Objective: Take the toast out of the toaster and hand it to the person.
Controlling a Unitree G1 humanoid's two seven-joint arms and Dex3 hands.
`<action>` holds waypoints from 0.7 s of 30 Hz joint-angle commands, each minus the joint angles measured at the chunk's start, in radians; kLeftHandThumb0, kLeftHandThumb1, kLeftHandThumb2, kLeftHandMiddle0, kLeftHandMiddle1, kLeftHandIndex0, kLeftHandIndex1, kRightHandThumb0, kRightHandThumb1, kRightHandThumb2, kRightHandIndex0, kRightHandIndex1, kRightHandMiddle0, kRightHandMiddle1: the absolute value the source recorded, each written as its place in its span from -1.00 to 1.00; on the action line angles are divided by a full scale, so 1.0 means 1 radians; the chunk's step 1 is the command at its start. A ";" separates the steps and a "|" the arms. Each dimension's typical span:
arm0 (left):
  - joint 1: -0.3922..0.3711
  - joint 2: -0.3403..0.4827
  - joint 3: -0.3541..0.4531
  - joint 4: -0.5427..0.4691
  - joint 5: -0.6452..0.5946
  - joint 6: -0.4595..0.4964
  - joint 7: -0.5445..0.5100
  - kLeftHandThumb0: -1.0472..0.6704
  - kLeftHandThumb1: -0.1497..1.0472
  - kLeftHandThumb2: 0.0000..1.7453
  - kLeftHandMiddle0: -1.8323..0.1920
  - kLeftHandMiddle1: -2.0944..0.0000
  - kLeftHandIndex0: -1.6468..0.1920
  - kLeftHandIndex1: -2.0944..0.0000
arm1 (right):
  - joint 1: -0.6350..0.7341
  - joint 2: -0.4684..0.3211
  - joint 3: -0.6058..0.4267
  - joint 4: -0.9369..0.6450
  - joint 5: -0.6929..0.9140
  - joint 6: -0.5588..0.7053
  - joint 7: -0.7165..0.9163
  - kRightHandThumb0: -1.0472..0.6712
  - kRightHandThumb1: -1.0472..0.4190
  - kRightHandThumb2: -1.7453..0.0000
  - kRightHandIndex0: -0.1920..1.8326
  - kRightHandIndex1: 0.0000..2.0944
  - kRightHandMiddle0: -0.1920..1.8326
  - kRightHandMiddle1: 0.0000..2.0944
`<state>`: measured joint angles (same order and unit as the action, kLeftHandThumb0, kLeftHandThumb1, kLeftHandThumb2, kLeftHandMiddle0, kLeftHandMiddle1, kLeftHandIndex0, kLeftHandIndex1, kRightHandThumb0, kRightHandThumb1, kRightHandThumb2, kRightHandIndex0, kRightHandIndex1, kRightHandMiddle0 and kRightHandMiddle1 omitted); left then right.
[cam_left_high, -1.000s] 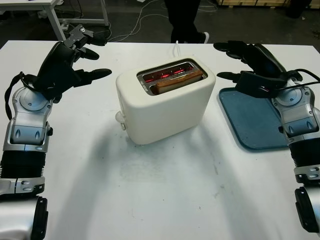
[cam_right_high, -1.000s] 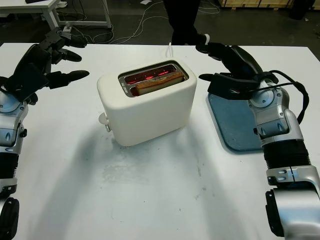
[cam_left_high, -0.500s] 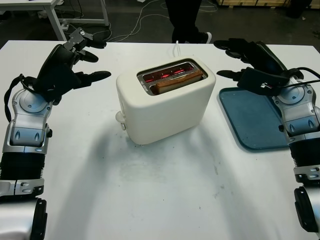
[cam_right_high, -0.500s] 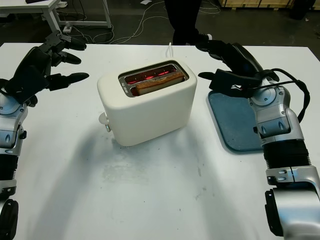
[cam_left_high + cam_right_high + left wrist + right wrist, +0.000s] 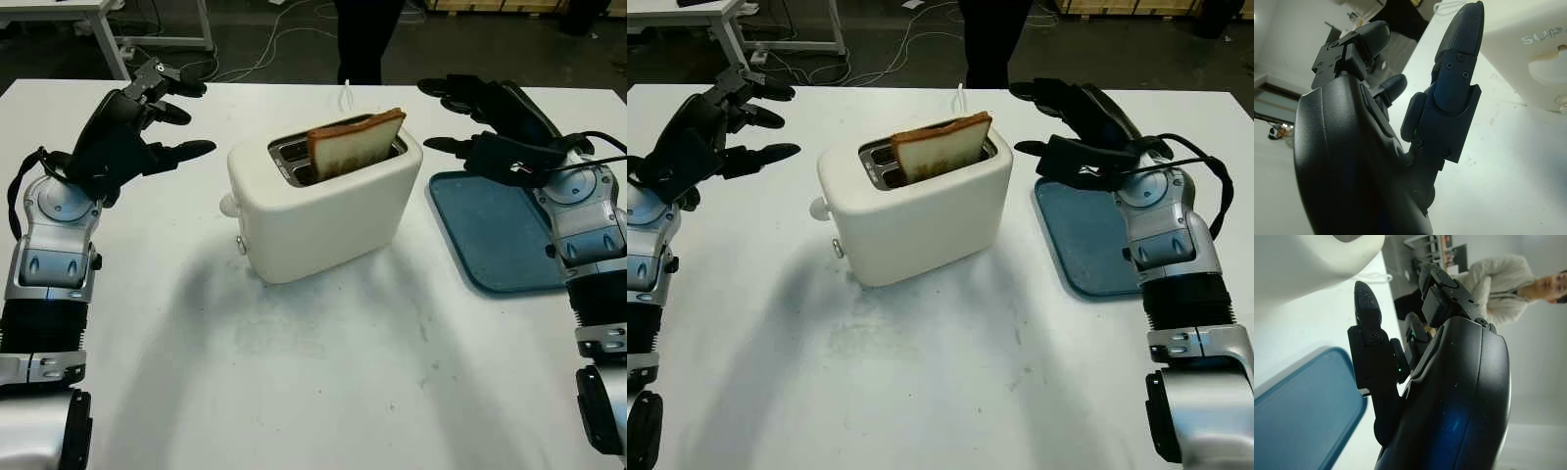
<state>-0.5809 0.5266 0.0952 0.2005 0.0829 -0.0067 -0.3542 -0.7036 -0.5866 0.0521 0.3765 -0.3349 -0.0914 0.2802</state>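
Right hand [image 5: 490,127], open w/ nothing held, sits nearer the toast [image 5: 356,143], which stands popped up, long axis along the toaster [image 5: 323,211] slot.

A blue tray [image 5: 500,235] lies on the white table [image 5: 323,372]; cables [image 5: 274,39] trail across the floor behind.

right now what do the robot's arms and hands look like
Each robot hand, left and right, is matte black, with three thick textured fingers joined by visible screws. The forearms are silver-grey shells with black ribbed sections. A black cable loops by the right wrist, and a black strap by the left.
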 commanded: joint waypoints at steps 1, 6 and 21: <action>0.008 0.006 0.004 0.000 -0.003 -0.018 0.006 -0.64 0.70 -0.99 0.81 -0.18 0.79 -0.06 | -0.036 -0.016 -0.027 0.045 0.020 -0.093 -0.043 -0.18 -0.79 0.95 -0.32 -0.97 -0.35 -0.98; 0.010 0.003 0.008 -0.008 -0.011 -0.004 0.006 -0.63 0.69 -0.99 0.81 -0.17 0.79 -0.06 | -0.145 -0.044 -0.077 0.016 0.059 -0.103 -0.030 -0.16 -0.62 1.00 -0.24 -0.94 -0.29 -0.96; 0.011 0.005 0.004 -0.016 -0.003 -0.005 0.013 -0.64 0.70 -0.99 0.81 -0.19 0.79 -0.06 | -0.349 -0.014 -0.046 -0.096 0.242 -0.111 0.190 -0.49 -0.21 0.99 -0.44 0.10 -0.26 -0.27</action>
<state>-0.5785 0.5264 0.0963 0.1979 0.0825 -0.0102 -0.3468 -1.0389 -0.5947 -0.0143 0.2715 -0.0875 -0.1695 0.4455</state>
